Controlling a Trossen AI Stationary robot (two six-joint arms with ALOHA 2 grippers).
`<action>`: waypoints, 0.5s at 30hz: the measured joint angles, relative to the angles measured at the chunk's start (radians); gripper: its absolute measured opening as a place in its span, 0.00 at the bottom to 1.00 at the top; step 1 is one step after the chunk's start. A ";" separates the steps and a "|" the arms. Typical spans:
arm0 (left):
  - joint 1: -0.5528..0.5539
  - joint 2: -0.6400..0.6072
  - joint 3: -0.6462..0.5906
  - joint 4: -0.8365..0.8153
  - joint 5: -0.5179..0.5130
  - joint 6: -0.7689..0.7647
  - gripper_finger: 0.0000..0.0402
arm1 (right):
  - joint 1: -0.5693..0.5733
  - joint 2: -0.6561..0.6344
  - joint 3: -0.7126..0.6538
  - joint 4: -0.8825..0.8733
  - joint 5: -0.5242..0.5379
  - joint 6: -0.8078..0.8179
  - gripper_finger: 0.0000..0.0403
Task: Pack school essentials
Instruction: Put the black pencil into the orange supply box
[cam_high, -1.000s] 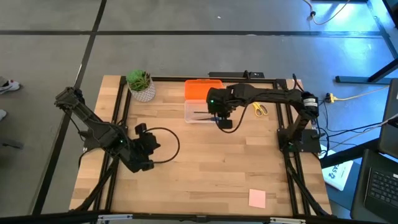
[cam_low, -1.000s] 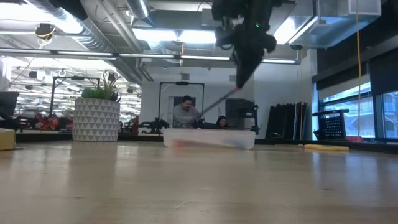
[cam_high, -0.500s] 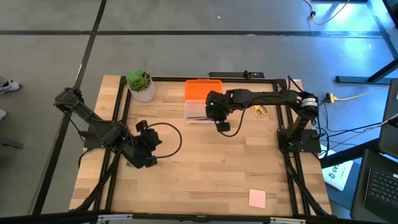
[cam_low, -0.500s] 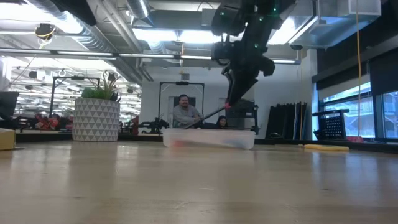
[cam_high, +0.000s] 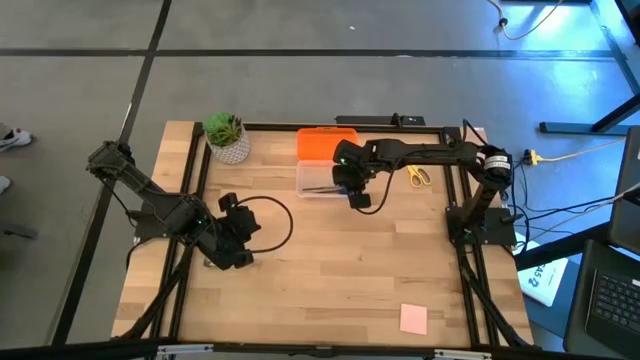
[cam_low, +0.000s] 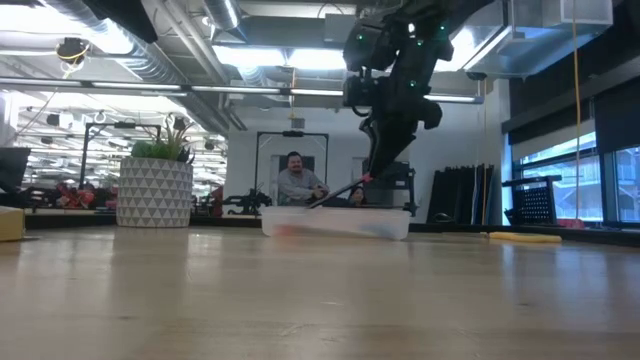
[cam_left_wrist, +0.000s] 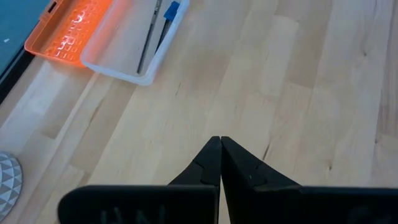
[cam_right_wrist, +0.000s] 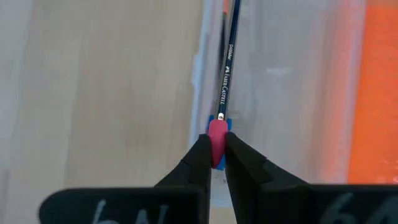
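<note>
Your red-tipped pencil (cam_right_wrist: 225, 74) is pinched at its red end between the tips of your right gripper (cam_right_wrist: 216, 152), whose jaws are closed on it. The pencil slants down from the gripper into the clear case (cam_high: 322, 180), its far end low inside the tray, as the low view shows (cam_low: 338, 191). The case sits toward the back of the wooden table (cam_high: 330, 280), with its orange lid (cam_high: 326, 143) lying open flat on the far side. Inside the case, your left wrist camera shows a dark pen (cam_left_wrist: 148, 37) and a small blue piece (cam_left_wrist: 171, 10) lying side by side. Your right gripper (cam_high: 350, 186) hangs above the case's right end. Just in front of that arm, the yellow-handled scissors (cam_high: 417, 177) lie on the table, apart from the case. A pink note pad (cam_high: 413, 319) rests near the table's front edge, well apart from everything else. A small green potted plant (cam_high: 227, 137) stands at the back left corner. Your left gripper (cam_left_wrist: 220, 144) hovers over bare wood on the left side of the table, its jaws pressed together and holding nothing. People sit in the room beyond the table.
</note>
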 joint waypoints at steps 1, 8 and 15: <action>0.000 0.000 0.000 0.000 0.000 0.000 0.00 | -0.001 0.002 0.000 0.000 -0.014 0.000 0.09; 0.000 0.000 0.000 0.000 0.000 0.000 0.00 | -0.002 0.010 0.000 0.001 -0.026 -0.045 0.09; 0.000 0.000 0.000 0.000 0.000 0.000 0.00 | -0.005 0.010 0.000 0.000 -0.026 -0.049 0.14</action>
